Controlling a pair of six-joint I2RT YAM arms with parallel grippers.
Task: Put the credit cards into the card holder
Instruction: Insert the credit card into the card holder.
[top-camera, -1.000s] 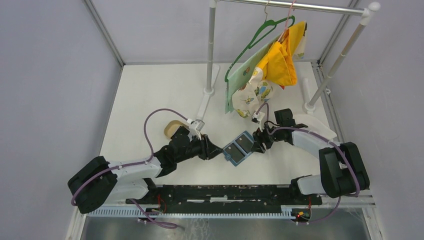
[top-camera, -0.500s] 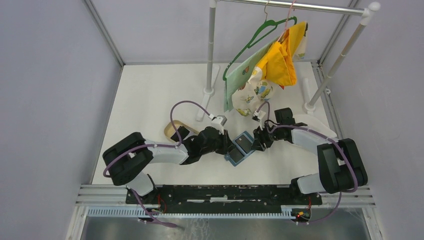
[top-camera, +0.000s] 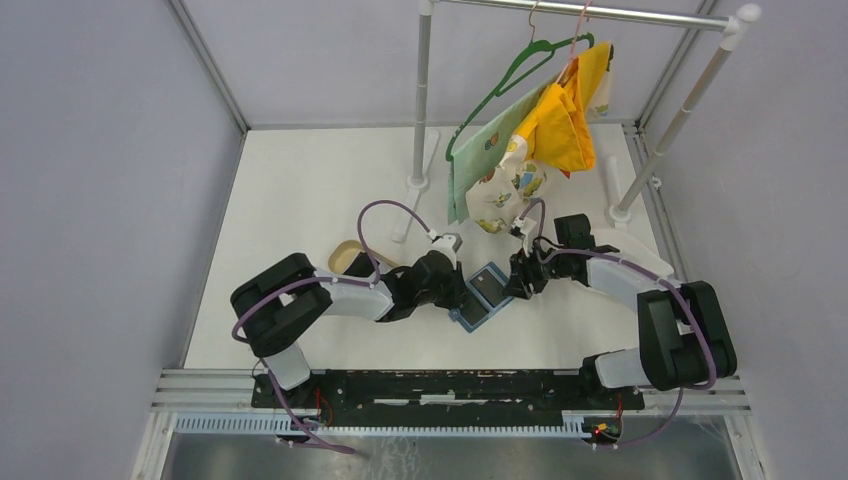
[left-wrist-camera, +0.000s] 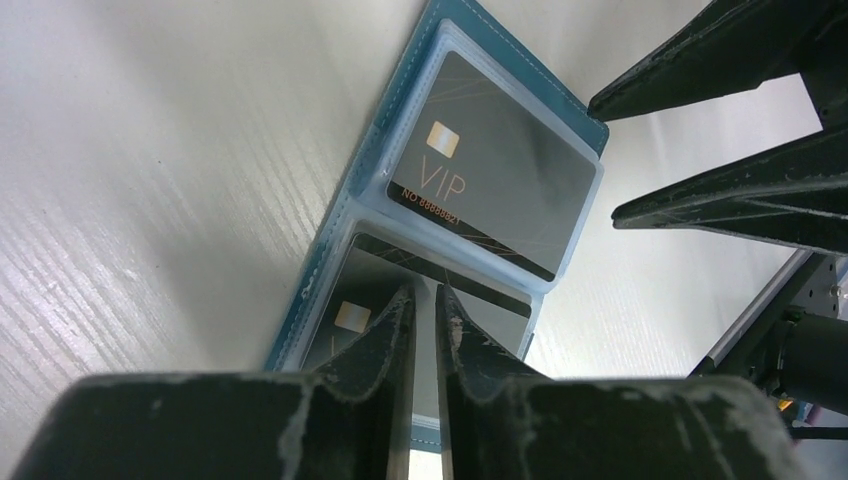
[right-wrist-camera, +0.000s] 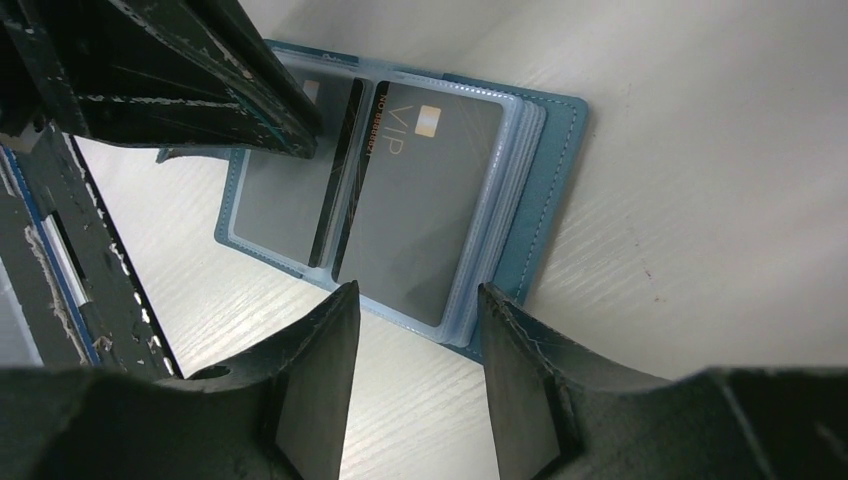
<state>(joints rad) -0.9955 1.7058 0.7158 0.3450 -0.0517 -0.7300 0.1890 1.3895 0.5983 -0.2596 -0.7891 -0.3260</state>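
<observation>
The teal-blue card holder (top-camera: 482, 296) (left-wrist-camera: 340, 215) (right-wrist-camera: 560, 190) lies open on the table between both arms. Two dark credit cards sit in its clear sleeves: one marked VIP (left-wrist-camera: 490, 170) (right-wrist-camera: 420, 200), and another (left-wrist-camera: 345, 315) (right-wrist-camera: 280, 200) in the sleeve beside it, with a dark edge showing at the fold. My left gripper (top-camera: 462, 290) (left-wrist-camera: 425, 290) is over that second card, all but shut, with a thin slit and nothing between its fingers. My right gripper (top-camera: 515, 280) (right-wrist-camera: 415, 300) stands open at the holder's other side, its fingertips by the sleeve edge, holding nothing.
A tan oval tray (top-camera: 345, 256) sits behind the left arm. A clothes rack (top-camera: 422, 100) with a green hanger and a yellow and patterned cloth (top-camera: 545, 125) stands at the back right, its feet (top-camera: 415, 183) on the table.
My left arm has swung right and reached onto the open holder, and its jaws have closed down to a slit. The right gripper stayed at the holder and narrowed slightly.
</observation>
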